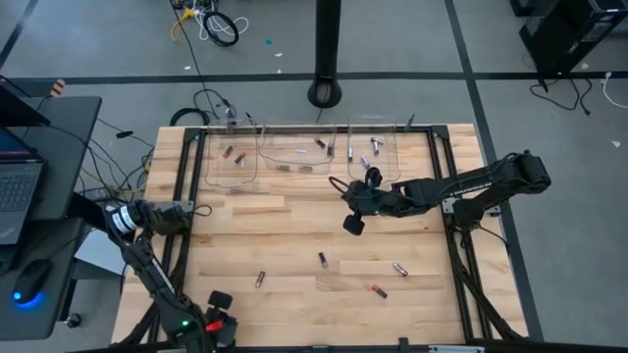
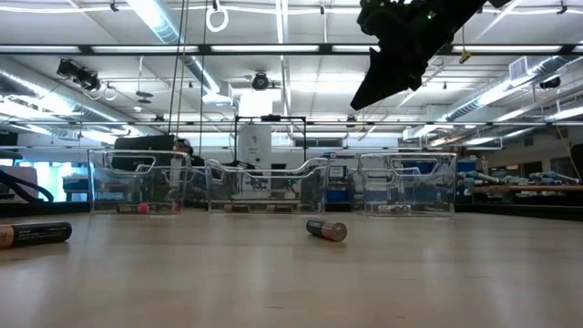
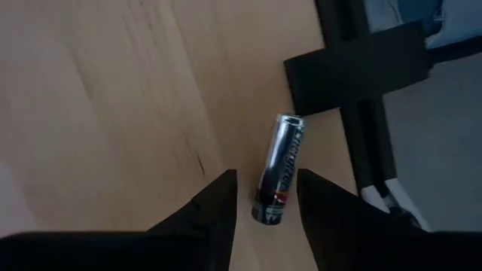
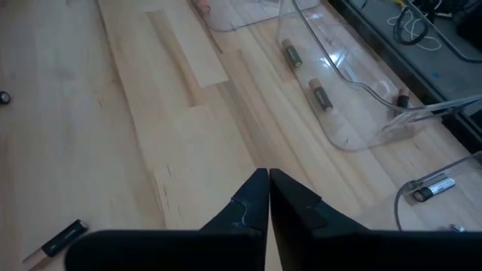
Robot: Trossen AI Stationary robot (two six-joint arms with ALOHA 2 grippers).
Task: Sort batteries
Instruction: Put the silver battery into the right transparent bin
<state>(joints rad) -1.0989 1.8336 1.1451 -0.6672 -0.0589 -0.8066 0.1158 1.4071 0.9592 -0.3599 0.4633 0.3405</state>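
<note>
My left gripper (image 3: 267, 181) is open at the table's near edge, left of the middle. Its fingers stand on either side of the dark end of a silver-and-black battery (image 3: 280, 169) that lies flat on the wood; I see no touch. My right gripper (image 4: 268, 175) is shut on nothing and hangs high above the table's middle (image 1: 353, 224), well off the wood in the low view (image 2: 369, 96). Several more batteries lie loose on the near half of the table (image 1: 322, 260) (image 1: 399, 268) (image 1: 378, 290) (image 1: 260, 279). Two of them show in the low view (image 2: 326, 230) (image 2: 36, 233).
Three clear plastic bins stand along the far edge (image 1: 231, 157) (image 1: 299, 157) (image 1: 378, 157), each with a few batteries inside (image 4: 320, 96). A black frame rail (image 3: 361, 68) runs beside the left gripper's battery. Bare wood lies between the bins and the loose batteries.
</note>
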